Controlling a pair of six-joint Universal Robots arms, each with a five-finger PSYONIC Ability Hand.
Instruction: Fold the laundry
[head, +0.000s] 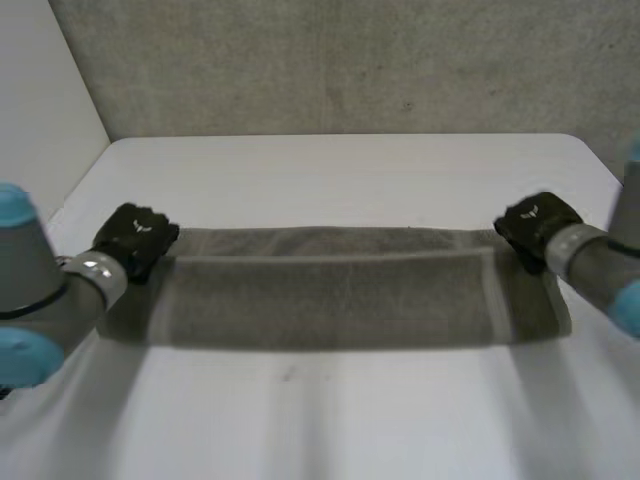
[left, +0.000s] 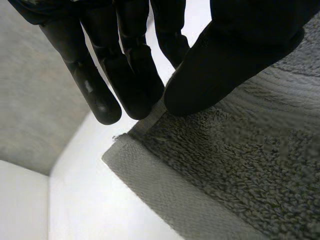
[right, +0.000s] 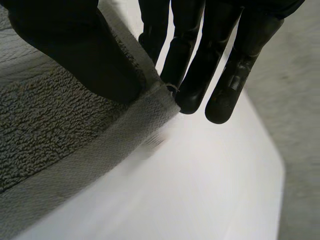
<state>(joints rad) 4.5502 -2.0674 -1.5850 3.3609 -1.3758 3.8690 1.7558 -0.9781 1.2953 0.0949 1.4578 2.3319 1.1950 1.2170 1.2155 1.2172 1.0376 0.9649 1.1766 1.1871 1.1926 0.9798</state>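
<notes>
Across the desk (head: 300, 420) mid-area a grey towel (head: 330, 300) is spread as a long strip, left to right. Its far-left corner is pinched btwn thumb & fingers of the left robot hand (head: 135, 240); the far-right corner is pinched likewise by the right robot hand (head: 535, 228). A grey wall (head: 350, 60) is seen behind.

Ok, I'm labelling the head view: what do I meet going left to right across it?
Left arm → left hand → towel → right hand → right arm.
</notes>
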